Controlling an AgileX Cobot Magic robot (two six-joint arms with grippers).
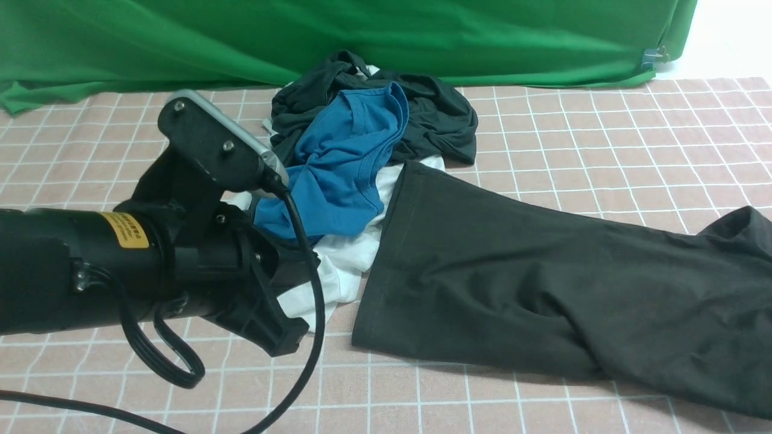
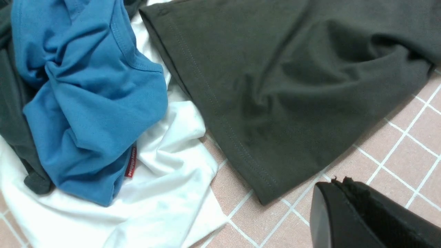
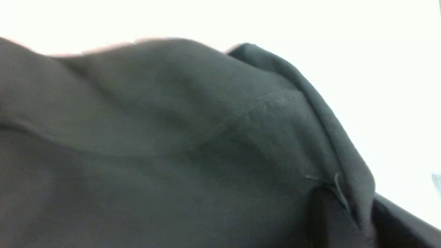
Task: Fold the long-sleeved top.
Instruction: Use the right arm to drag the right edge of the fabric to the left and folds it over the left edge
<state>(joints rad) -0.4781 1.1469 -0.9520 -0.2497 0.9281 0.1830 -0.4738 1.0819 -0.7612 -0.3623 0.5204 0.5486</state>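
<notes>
The left gripper (image 2: 341, 193), jaws closed and empty, hovers over bare pink checked tablecloth (image 1: 422, 398) just beside the large black cotton long-sleeved top (image 1: 543, 283), whose stitched hem edge abuts a crumpled white cloth. Rightward the top lifts; the right gripper holds it. Green cloth backdrop (image 1: 301, 36) behind.

You are looking at a staged recording set: a draped green fabric backdrop (image 1: 362, 36) (clipped at one corner) behind a pink, white-gridded tablecloth (image 1: 603, 150).
</notes>
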